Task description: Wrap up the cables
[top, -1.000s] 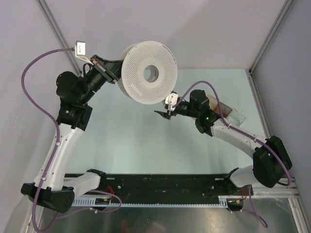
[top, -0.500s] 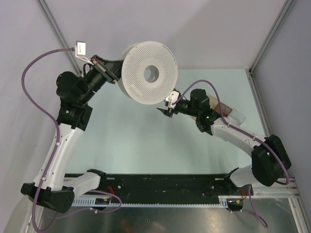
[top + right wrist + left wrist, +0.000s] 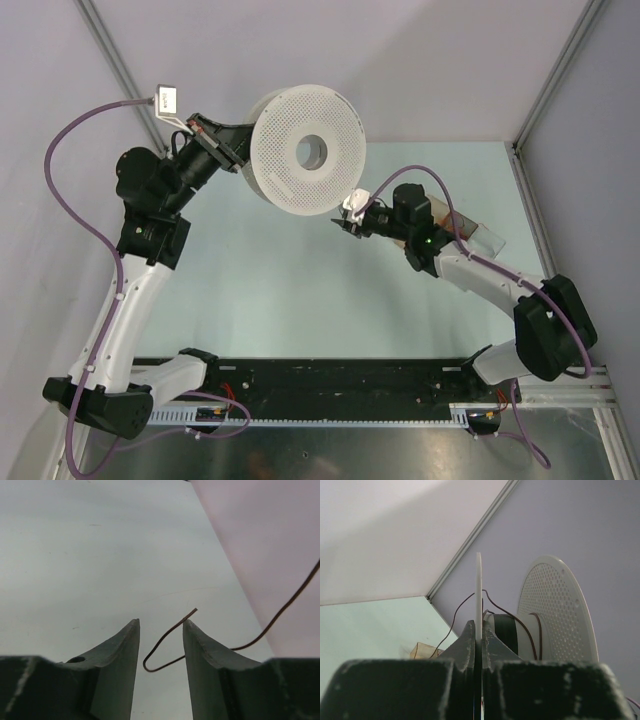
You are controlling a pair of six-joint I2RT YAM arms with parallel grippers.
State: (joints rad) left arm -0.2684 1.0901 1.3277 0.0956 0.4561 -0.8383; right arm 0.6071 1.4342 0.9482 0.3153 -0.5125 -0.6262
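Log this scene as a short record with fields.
spool: white, perforated, held up above the table, face toward the top camera
left claw: shut on the edge of one spool flange
wire: thin, dark; passes over the spool's core; free end bent into a hook
right claw: open, just right of the spool; wire's hooked end sits in the gap, not pinched

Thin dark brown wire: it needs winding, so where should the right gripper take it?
Take the thin dark brown wire at the U-bend of its free end, approaching as the right gripper stands: the bend lies in the gap between its parted fingers, so closing should pinch it.
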